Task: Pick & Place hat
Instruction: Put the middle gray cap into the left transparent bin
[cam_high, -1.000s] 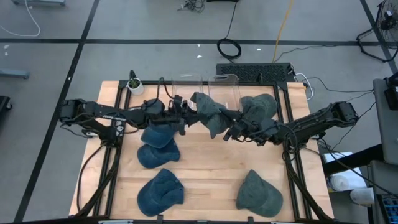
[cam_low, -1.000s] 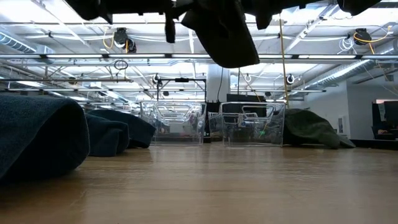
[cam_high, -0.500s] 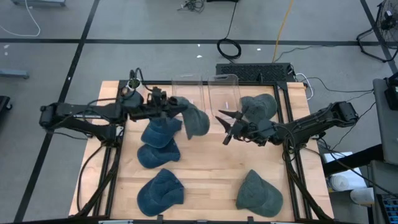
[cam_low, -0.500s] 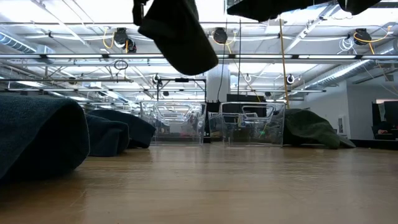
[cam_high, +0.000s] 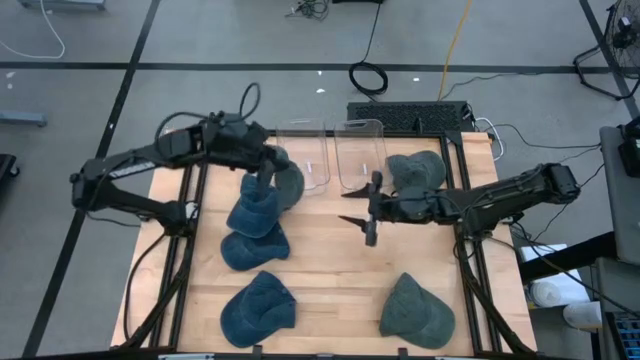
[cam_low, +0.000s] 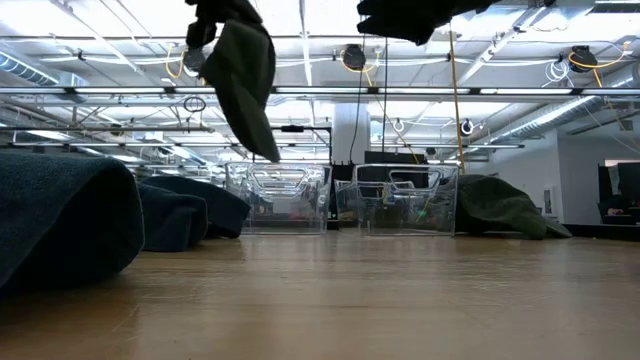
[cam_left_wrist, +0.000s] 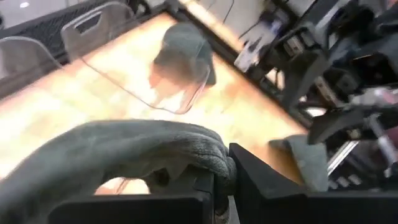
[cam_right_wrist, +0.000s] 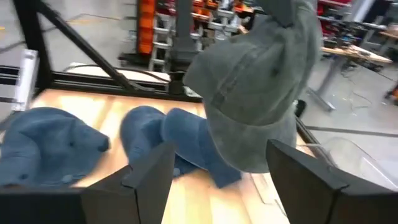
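Note:
A grey-green hat (cam_high: 287, 183) hangs in the air over the far left of the table, just in front of the left clear bin (cam_high: 304, 152). My left gripper (cam_high: 264, 170) is shut on it. In the low view the hat (cam_low: 245, 80) dangles well above the wood. My right gripper (cam_high: 362, 208) stands open at mid-table with nothing between its fingers. It faces the hat (cam_right_wrist: 261, 81) from the right. My left gripper pinches a bunched, folded edge of the hat (cam_left_wrist: 216, 163) between its two fingers. The fingers (cam_left_wrist: 261, 186) come from the table's left, slanting downward. The hat hangs slack below them, lifted clear of the table and of the blue hats beneath.
Three blue hats (cam_high: 255, 215), (cam_high: 250, 250), (cam_high: 258, 305) lie on the left half. Green hats lie at far right (cam_high: 415, 172) and near right (cam_high: 415, 310). A second clear bin (cam_high: 360, 150) stands at the far edge, and a small potted plant (cam_high: 216, 135) at the far left corner.
My right gripper has opened, let go of the hat and rolled its wrist, staying in place. My left gripper has swung toward the table's far left with the hat. The hat was stretched between both grippers and now hangs from the left one alone.

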